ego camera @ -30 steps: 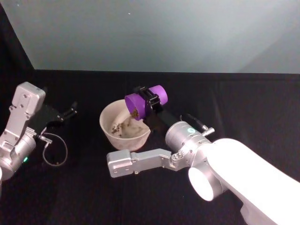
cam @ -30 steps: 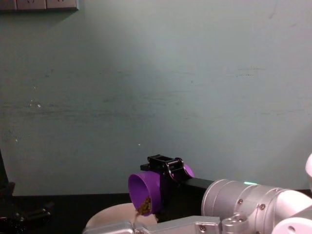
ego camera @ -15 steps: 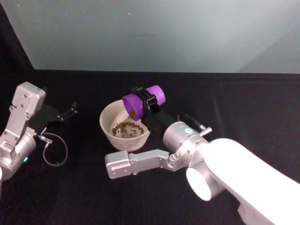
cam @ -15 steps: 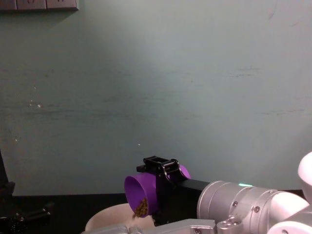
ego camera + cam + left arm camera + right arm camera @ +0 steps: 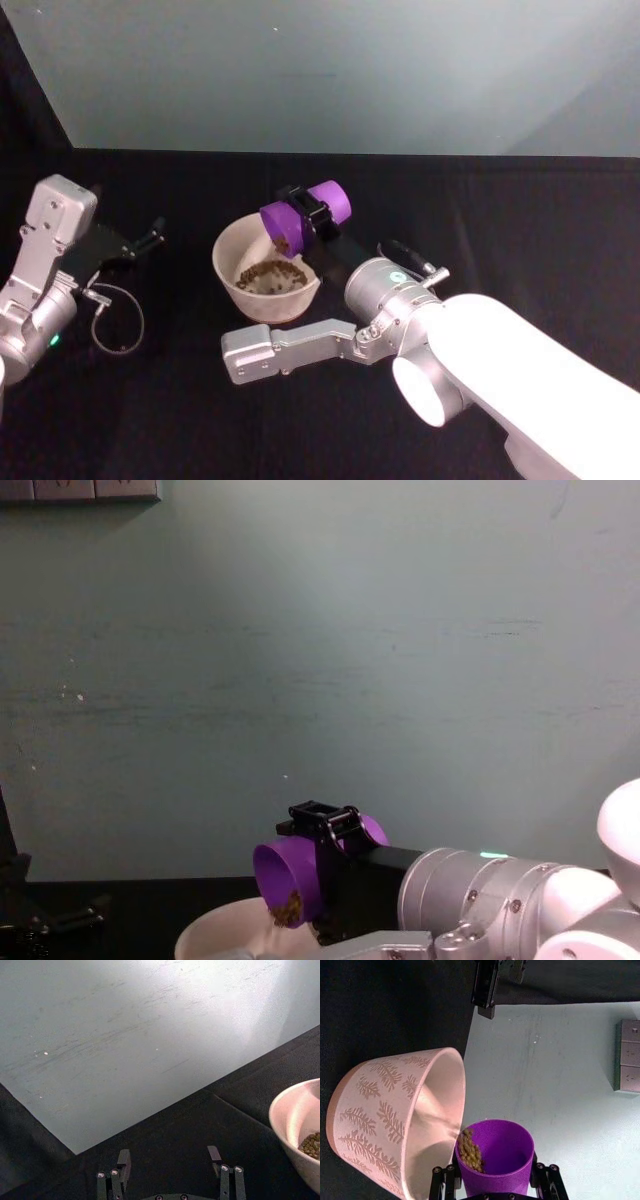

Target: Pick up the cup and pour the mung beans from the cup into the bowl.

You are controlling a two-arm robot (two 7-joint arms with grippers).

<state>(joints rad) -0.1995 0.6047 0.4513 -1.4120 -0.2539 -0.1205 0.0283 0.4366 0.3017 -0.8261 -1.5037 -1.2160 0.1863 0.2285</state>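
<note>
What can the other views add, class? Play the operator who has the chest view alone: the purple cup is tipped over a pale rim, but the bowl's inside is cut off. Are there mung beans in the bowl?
Observer: Yes. The head view shows a heap of mung beans on the bottom of the bowl.
Operator: Is the cup empty?
Observer: No. The right wrist view shows a clump of beans inside it at the lower lip, with the right pincer shut on its sides.
Operator: And the other arm?
Observer: The left pincer hangs open, left of the bowl and apart from it.
</note>
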